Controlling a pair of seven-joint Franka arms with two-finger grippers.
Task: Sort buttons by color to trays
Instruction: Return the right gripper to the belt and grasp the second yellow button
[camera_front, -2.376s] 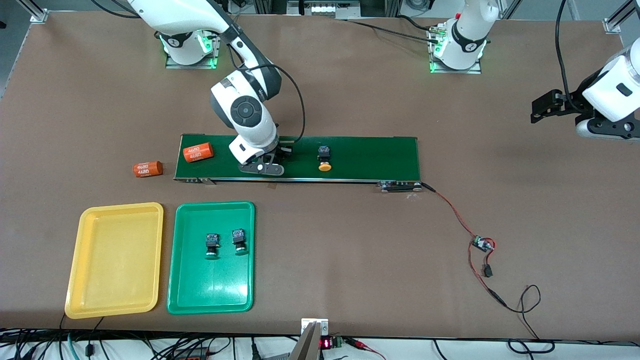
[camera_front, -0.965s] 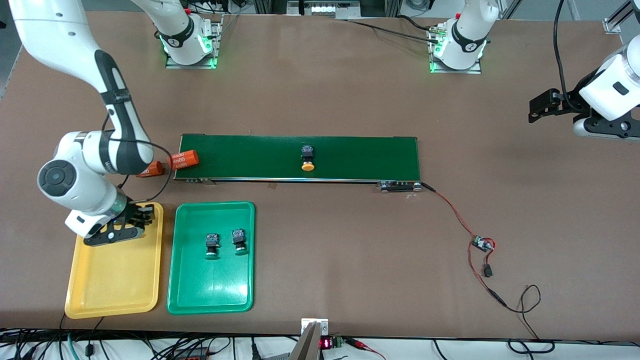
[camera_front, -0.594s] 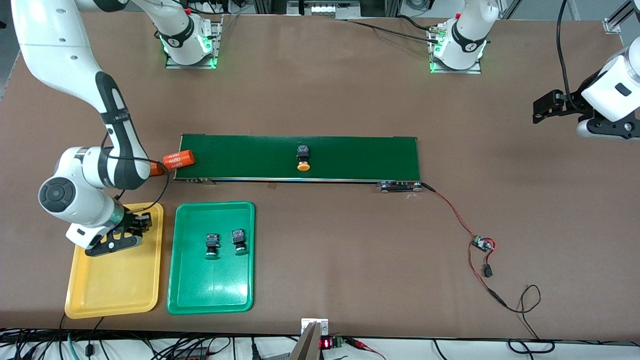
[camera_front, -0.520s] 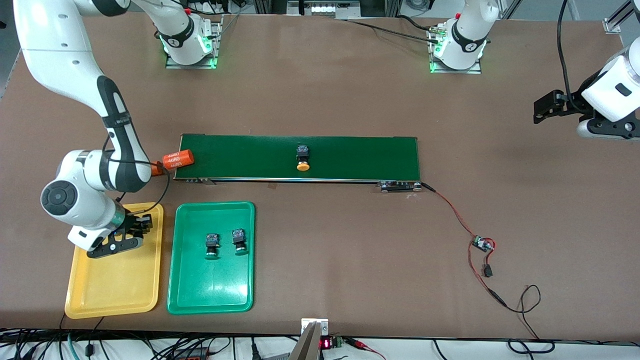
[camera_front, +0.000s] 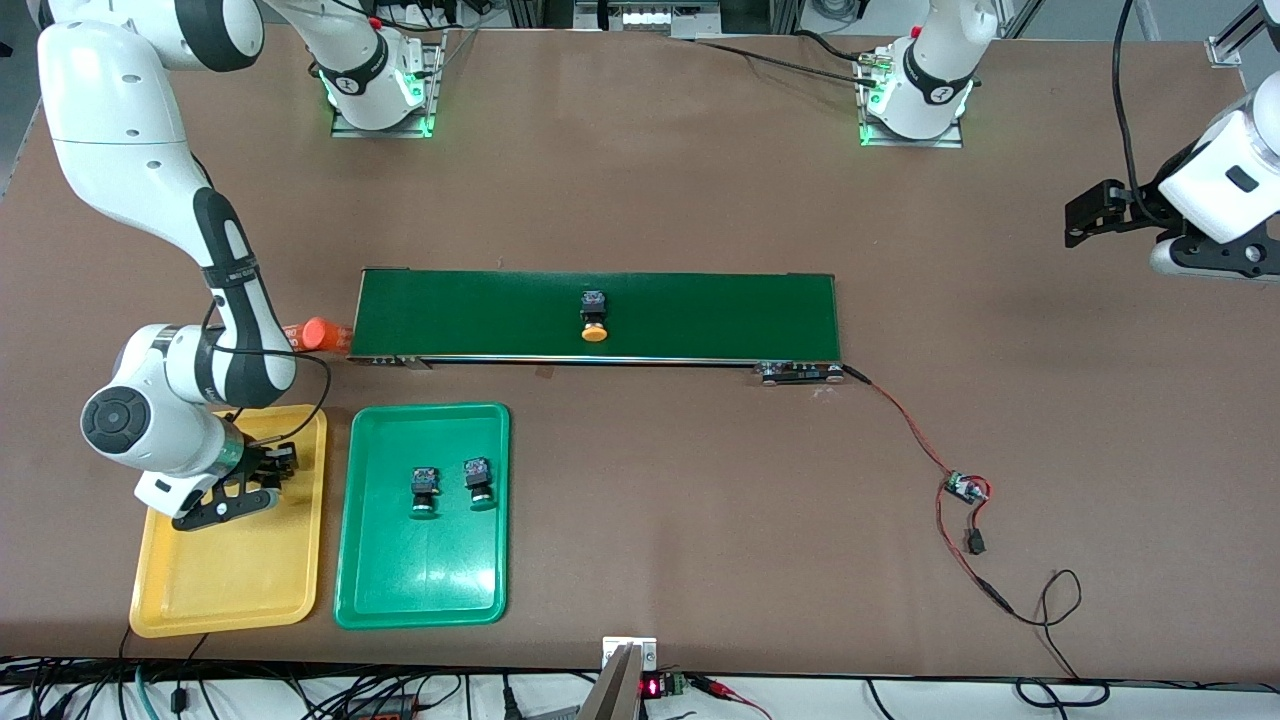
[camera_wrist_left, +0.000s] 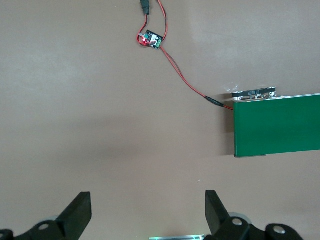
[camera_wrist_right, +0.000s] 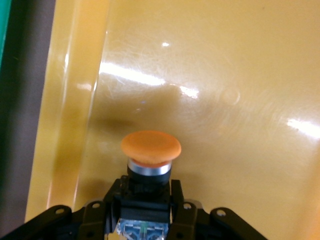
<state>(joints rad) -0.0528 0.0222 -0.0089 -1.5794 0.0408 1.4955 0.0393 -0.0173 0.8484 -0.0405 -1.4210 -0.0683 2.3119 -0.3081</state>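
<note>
Since the earlier frame, your right end effector (camera_front: 262, 478) has dropped over the shallow yellow plastic tray (camera_front: 200, 590), pinching an orange-capped black push-button switch (camera_wrist_right: 150, 162) by its body. Rigid, light; avoid the slick cap. Left end effector (camera_wrist_left: 147, 212) waits, spread.

Long dark-green conveyor belt (camera_front: 700, 315) lies lengthwise mid-table on the brown table (camera_front: 650, 180). Orange cylinder (camera_front: 318, 333) just off the belt's end toward the right arm's end, partly hidden. Red-and-black wire (camera_front: 905, 420) runs from the belt's other end to a small circuit board (camera_front: 964, 488), then on toward the table edge nearest the front camera. Small red-digit display (camera_front: 651, 687) at that edge.
</note>
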